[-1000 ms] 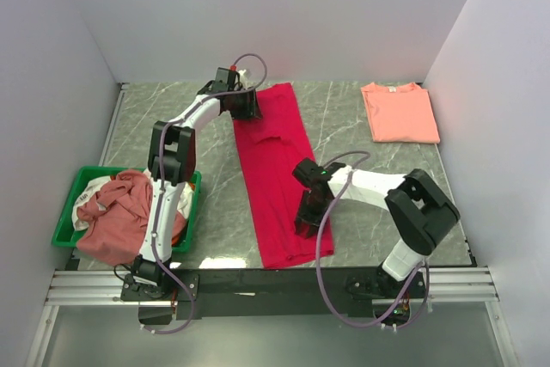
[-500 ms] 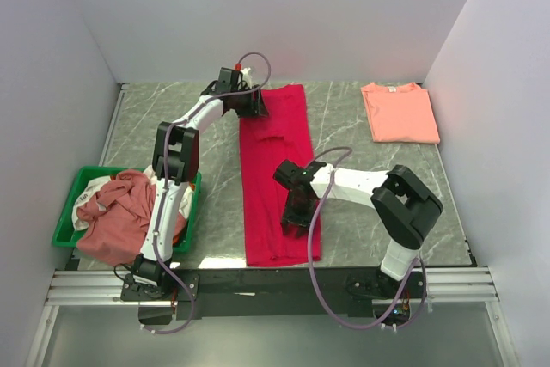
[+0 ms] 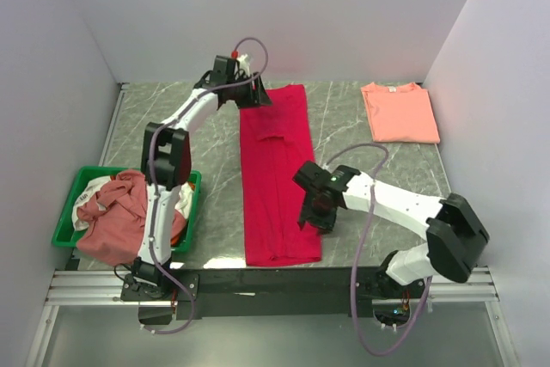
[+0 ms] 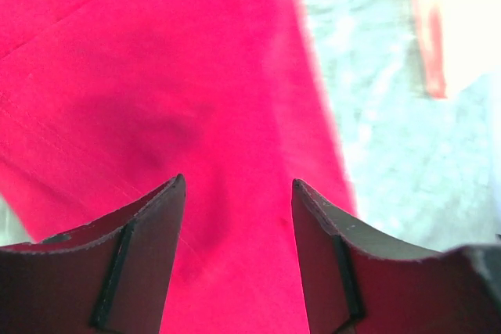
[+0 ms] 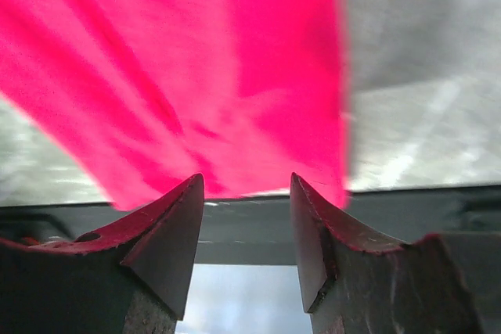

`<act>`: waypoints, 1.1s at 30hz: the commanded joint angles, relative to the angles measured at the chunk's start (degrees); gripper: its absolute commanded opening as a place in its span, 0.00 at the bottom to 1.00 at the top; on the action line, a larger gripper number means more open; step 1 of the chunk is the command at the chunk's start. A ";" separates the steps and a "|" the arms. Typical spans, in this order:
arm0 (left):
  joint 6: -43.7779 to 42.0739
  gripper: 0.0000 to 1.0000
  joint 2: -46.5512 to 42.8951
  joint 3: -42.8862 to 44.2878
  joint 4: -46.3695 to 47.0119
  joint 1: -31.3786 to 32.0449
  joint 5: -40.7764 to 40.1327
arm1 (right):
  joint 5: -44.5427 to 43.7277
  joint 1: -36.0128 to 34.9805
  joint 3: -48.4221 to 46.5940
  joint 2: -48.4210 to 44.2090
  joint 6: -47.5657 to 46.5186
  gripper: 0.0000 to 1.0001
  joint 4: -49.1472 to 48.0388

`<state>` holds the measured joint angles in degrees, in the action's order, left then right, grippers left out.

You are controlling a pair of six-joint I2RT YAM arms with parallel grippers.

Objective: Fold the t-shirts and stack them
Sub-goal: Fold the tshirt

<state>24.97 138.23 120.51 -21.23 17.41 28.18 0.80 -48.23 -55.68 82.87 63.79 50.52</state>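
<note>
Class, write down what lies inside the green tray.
A crumpled dusty-rose t-shirt fills the green tray, with white cloth peeking out beside it. The tray's floor and anything beneath the heap are covered.

Matt crimson cloth t-shirt, smooth grey veined stone-look table, glossy green plastic tray

High fixed view downward from the near edge; wrist views close over the same red t-shirt
</note>
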 commanded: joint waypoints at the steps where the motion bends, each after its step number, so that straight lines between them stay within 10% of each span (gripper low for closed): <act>1: 0.26 0.63 -14.01 -2.28 0.85 0.87 -0.23 | -2.82 -0.29 4.52 -4.55 0.90 0.55 4.32; 10: 2.79 0.62 -40.01 -32.67 -2.68 7.10 -13.06 | -2.73 -0.46 12.96 -11.67 -1.91 0.56 1.25; 19: 23.79 0.61 -67.53 -71.95 -2.58 20.02 -24.48 | -1.24 -0.64 18.32 -17.47 -6.22 0.56 -3.06; 33: 43.41 0.59 -71.36 -82.19 -8.91 38.66 -33.11 | 0.96 -0.64 22.81 -20.39 -7.28 0.55 -9.30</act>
<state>65.28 65.67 35.90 -28.18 55.16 -1.65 2.20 -48.51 -32.12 60.95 57.23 43.55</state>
